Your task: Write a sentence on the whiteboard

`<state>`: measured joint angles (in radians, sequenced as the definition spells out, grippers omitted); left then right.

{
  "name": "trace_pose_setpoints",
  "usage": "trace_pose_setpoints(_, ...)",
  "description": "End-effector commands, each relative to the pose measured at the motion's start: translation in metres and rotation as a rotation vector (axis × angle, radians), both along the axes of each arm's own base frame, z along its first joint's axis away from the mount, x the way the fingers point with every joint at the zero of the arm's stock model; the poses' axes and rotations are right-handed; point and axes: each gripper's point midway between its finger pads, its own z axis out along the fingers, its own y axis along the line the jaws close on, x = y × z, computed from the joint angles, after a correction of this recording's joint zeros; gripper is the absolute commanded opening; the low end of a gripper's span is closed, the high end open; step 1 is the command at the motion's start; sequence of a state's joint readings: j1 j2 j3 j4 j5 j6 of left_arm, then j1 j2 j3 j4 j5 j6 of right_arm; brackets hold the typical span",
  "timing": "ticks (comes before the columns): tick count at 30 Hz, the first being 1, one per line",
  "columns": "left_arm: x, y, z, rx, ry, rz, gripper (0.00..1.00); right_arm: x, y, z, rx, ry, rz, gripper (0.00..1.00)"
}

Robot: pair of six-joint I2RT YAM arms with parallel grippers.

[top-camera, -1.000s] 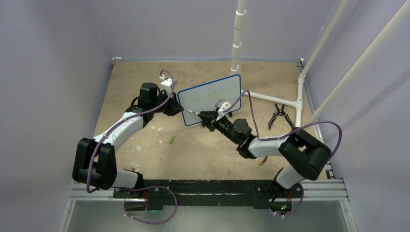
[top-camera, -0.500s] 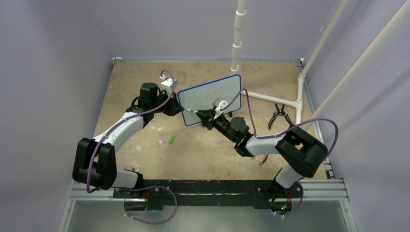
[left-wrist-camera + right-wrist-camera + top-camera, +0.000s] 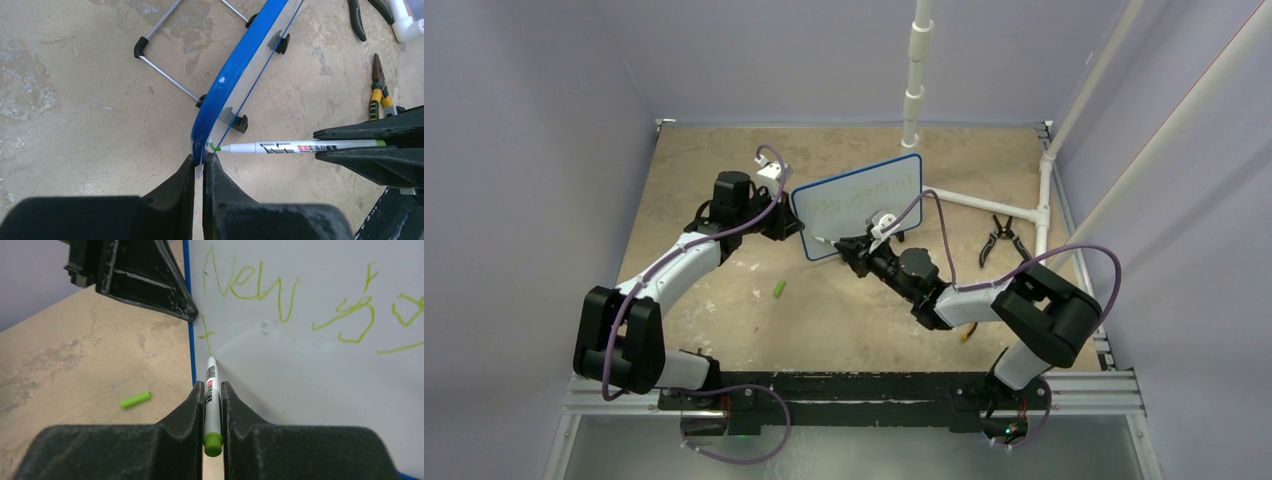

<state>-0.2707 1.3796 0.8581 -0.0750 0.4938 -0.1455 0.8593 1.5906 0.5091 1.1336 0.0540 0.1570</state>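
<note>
On the tan tabletop (image 3: 694,160) the whiteboard (image 3: 859,200) stands near the middle, with the left fingers (image 3: 175,192) pinched tight on its left edge. The right fingers (image 3: 192,412) clamp a marker (image 3: 212,390), its tip touching the board below the green sentence (image 3: 245,287).

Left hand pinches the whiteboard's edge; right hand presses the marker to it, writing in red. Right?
The ink is green, not red: the right wrist view shows the green sentence on the whiteboard. The left hand pinches its edge; the right hand holds the marker to it.
</note>
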Motion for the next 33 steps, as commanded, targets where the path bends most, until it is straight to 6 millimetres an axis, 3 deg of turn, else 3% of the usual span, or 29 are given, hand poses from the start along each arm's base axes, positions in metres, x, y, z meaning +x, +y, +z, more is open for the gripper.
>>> trace_pose_setpoints(1,0.005,-0.004,0.027,-0.022,-0.074,-0.009,0.0,0.0,-0.004,-0.007,0.002,0.031,-0.035,0.0)
trace_pose_setpoints(9,0.005,-0.004,0.029,-0.022,-0.079,-0.006,0.0,0.006,-0.014,0.005,0.009,0.001,-0.096,0.0)
trace_pose_setpoints(20,0.005,-0.003,0.029,-0.023,-0.077,0.001,0.0,-0.01,-0.021,0.05,0.095,-0.093,-0.06,0.0)
trace_pose_setpoints(33,0.005,-0.004,0.027,-0.022,-0.074,-0.005,0.0,0.006,-0.006,0.06,0.084,-0.138,-0.071,0.0)
